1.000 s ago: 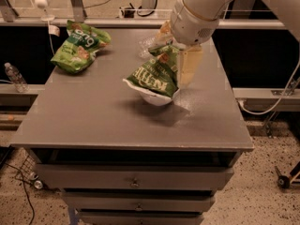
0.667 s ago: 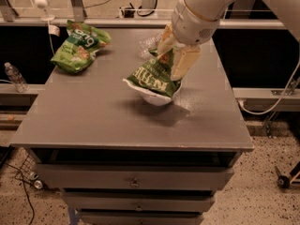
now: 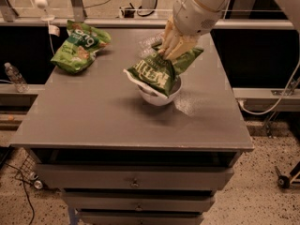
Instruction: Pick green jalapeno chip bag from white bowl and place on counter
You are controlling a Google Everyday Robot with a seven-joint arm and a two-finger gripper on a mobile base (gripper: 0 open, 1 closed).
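**Gripper on the chip bag, bag in the bowl**

Camera view: The counter [image 3: 93, 118] fills the middle of the picture, with the cabinet's drawers [image 3: 133, 182] showing below its front edge. The white bowl [image 3: 161, 97] stands a little right of the counter's centre, nearer the right edge than the left and about midway between front and back. The green jalapeno chip bag [image 3: 154, 74] lies across the bowl on a slant. It is longer than the bowl is wide. Its white-edged lower end juts out over the bowl's left rim, and its upper end rises toward the back right corner.

The gripper [image 3: 172, 50] comes down from the pale arm at the back right and holds the bag's raised upper end, gripping the crinkled foil there. It is clenched on the bag.

A brighter lime-green bag [image 3: 77, 48] lies at the back left corner, well apart from the bowl. A clear water bottle [image 3: 14, 76] stands beyond the left edge, off the counter.
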